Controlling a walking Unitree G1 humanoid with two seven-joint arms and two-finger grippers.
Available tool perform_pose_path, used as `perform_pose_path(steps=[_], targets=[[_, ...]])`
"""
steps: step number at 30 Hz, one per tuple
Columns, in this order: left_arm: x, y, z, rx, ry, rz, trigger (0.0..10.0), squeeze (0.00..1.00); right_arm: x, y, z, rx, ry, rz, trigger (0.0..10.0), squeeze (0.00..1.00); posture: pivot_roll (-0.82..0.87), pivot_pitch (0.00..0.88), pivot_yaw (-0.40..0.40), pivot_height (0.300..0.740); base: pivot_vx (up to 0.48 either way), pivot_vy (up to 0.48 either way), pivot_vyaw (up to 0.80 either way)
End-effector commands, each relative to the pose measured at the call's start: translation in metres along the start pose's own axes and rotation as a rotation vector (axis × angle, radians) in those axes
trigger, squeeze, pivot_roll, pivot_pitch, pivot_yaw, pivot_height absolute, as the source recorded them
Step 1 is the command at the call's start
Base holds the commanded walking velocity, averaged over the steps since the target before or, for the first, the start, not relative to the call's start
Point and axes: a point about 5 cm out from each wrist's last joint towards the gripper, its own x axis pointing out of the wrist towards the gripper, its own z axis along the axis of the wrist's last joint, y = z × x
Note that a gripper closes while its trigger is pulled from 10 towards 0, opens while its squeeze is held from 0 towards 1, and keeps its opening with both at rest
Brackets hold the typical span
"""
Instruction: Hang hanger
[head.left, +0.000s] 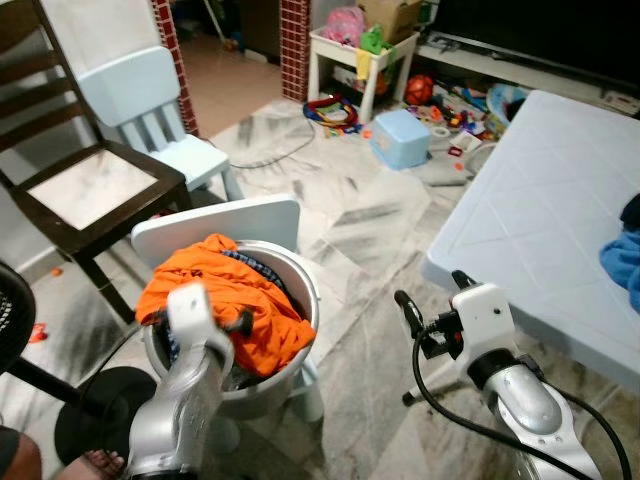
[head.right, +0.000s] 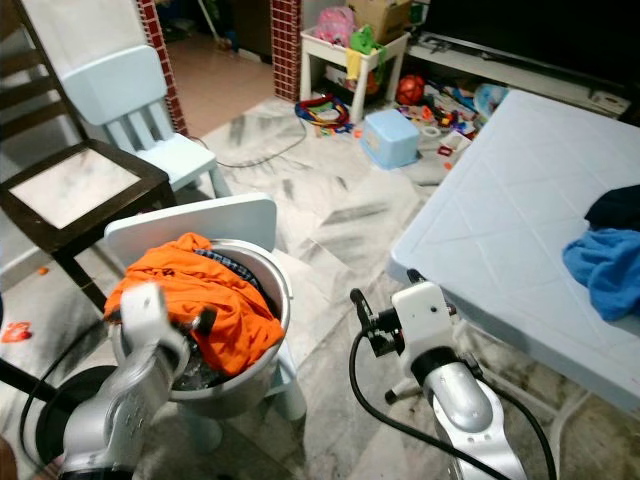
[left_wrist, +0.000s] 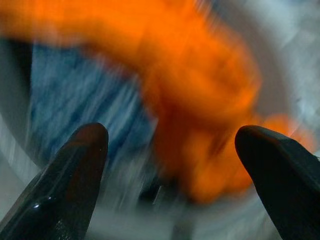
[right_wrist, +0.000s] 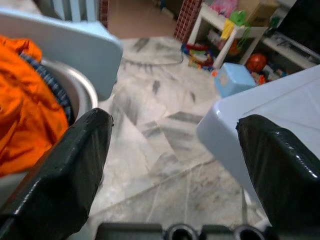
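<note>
- You cannot make out a hanger anywhere; if one is here, it is likely buried in the laundry basin (head.left: 300, 300) at about 8 o'clock, which rests on a small white chair (head.left: 215, 225).
- An orange garment (head.left: 225, 300) heaps over the basin, with blue checked cloth (head.left: 262, 268) peeking out beneath it.
- Your left end effector (left_wrist: 170, 150) hovers just above that pile, fingers spread wide, holding nothing; its wrist view is blurred.
- Your right end effector (right_wrist: 172, 145) sits at 5 o'clock, between basin and tabletop (head.left: 540, 200), spread wide and empty, probably waiting.
- The pale tabletop at 3 o'clock carries blue cloth (head.left: 622, 258) at its edge.
- A dark wooden chair (head.left: 90, 190) stands at 10 o'clock; toys (head.left: 440, 110) litter the floor at 1 o'clock.
</note>
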Motion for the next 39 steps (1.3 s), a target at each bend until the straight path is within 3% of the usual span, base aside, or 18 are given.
perform_pose_path(steps=[1, 7, 14, 25, 28, 29, 30, 31, 39], targets=[[0.001, -0.051, -0.003, -0.073, 0.012, -0.125, 10.0, 0.0, -0.001, 0.004, 0.01, -0.026, -0.024, 0.032, 10.0, 0.0, -0.16, 0.164, -0.092, 0.74, 0.0, 0.0, 0.0], [0.02, -0.063, 0.005, -0.061, 0.013, -0.144, 10.0, 0.0, -0.013, -0.004, 0.015, -0.061, -0.008, 0.015, 10.0, 0.0, -0.22, 0.181, -0.088, 0.74, 0.0, 0.0, 0.0], [0.033, -0.059, 0.002, -0.041, 0.036, -0.12, 10.0, 0.0, -0.02, -0.005, 0.014, -0.064, 0.014, 0.005, 10.0, 0.0, -0.23, 0.192, -0.086, 0.74, 0.0, 0.0, 0.0], [0.028, -0.067, 0.009, -0.07, -0.014, -0.119, 10.0, 0.0, -0.02, -0.005, 0.014, -0.076, 0.022, 0.021, 10.0, 0.0, -0.22, 0.197, -0.087, 0.74, 0.0, 0.0, 0.0], [0.032, -0.064, 0.006, -0.06, -0.014, -0.115, 10.0, 0.0, -0.017, -0.003, 0.015, -0.074, 0.02, 0.029, 10.0, 0.0, -0.22, 0.196, -0.092, 0.74, 0.0, 0.0, 0.0], [0.034, -0.063, 0.007, -0.069, -0.023, -0.121, 7.8, 0.0, -0.016, -0.001, 0.016, -0.075, 0.017, 0.035, 10.0, 0.0, -0.22, 0.196, -0.092, 0.74, 0.0, 0.0, 0.0], [0.036, -0.062, 0.008, -0.072, -0.031, -0.121, 3.1, 0.0, -0.016, -0.001, 0.016, -0.077, 0.014, 0.039, 10.0, 0.0, -0.22, 0.195, -0.092, 0.74, 0.0, 0.0, 0.0], [0.038, -0.062, 0.01, -0.089, -0.035, -0.132, 0.0, 0.0, -0.016, 0.0, 0.017, -0.079, 0.013, 0.042, 10.0, 0.0, -0.22, 0.194, -0.092, 0.74, 0.0, 0.0, 0.0], [0.046, -0.056, 0.01, -0.121, -0.014, -0.08, 0.0, 0.0, -0.016, -0.003, 0.016, -0.085, 0.016, 0.04, 10.0, 0.0, -0.23, 0.188, -0.088, 0.74, 0.0, 0.0, 0.0]])
